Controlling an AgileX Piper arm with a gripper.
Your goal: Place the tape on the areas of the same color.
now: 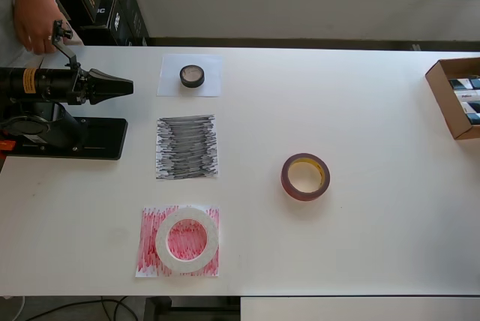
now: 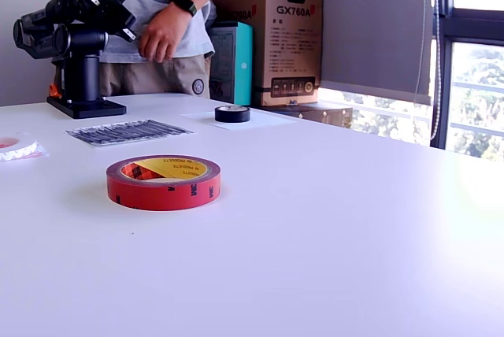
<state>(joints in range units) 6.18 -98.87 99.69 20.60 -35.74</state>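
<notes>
Overhead: white table [image 1: 360, 253], window beyond.

Robot arm [image 1: 45, 85], upper left of the overhead view: black cylindrical housing throughout, one yellow-orange label band with small print around the barrel. The gripper [image 1: 124, 85] end tapers to a black wedge-shaped tip. A thin black bracket [image 1: 64, 42] with a small fitting projects from the body. The column stands on a flat, black, rectangular base plate [image 1: 90, 139]. An orange-red detail shows at the base's far left edge. In the exterior view, upper left, the joints [image 2: 47, 34] read as stacked black cylinders with pale screw heads.
</notes>
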